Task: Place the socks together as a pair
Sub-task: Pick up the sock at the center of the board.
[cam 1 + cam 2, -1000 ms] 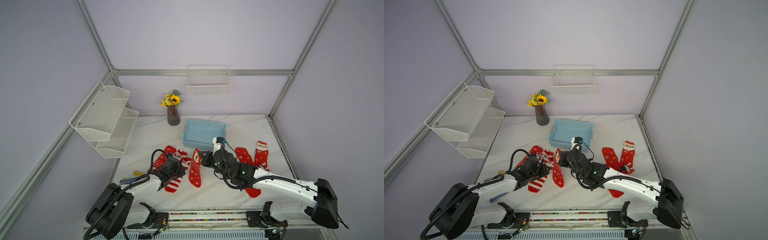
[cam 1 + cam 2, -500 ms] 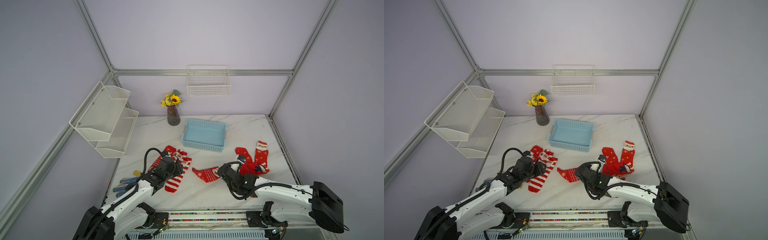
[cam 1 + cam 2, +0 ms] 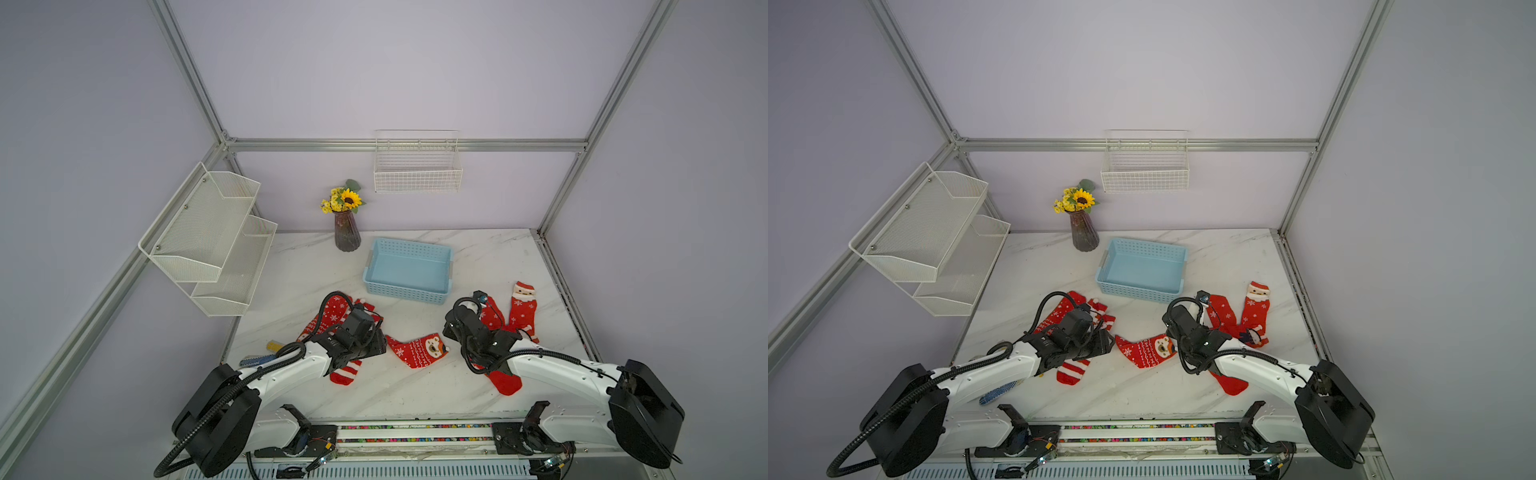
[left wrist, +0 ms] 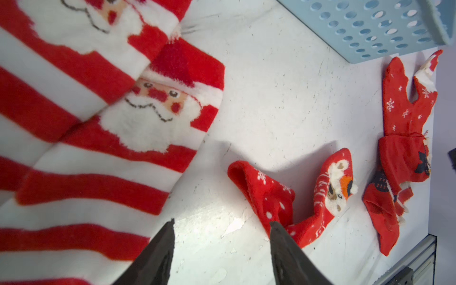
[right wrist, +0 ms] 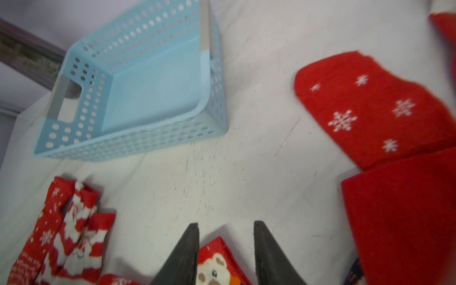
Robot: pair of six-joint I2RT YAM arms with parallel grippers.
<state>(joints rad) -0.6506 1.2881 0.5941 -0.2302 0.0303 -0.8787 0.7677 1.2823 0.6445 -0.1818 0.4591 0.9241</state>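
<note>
**Bear sock lies free between two parted grippers**

Nearest on the marble table (image 3: 415, 395), the toe of a red sock (image 3: 505, 382) shows from under the right arm. At the left edge a blue-dotted glove (image 3: 253, 360) lies partly under the left arm. Just beyond, the striped Santa socks (image 4: 98, 148) overlap on the left, and their toe end pokes out near the left wrist in both top views.

At mid-table the bear sock (image 3: 419, 351) lies crumpled on the marble between the two arms, toe to the left and bear cuff to the right. The left gripper (image 4: 221, 222) hovers just left of that toe, fingers spread with only bare table between them, grasping nothing. The right gripper (image 5: 225, 223) sits at the bear cuff with fingers apart. The cuff lies beneath the gap, released as far as the wrist view shows.

Farther right, a snowflake sock (image 3: 494, 320) and a Santa-cuffed sock (image 3: 523, 311) lie side by side. Their near ends meet at a sock with a dark figure (image 3: 1252, 336). Another snowflake sock (image 3: 334, 309) lies just beyond the striped ones.

Beyond stand the blue basket (image 3: 407, 293) and then the sunflower vase (image 3: 347, 232). A mesh shelf (image 3: 208, 232) hangs on the left wall and a wire basket (image 3: 417, 174) on the far wall.
</note>
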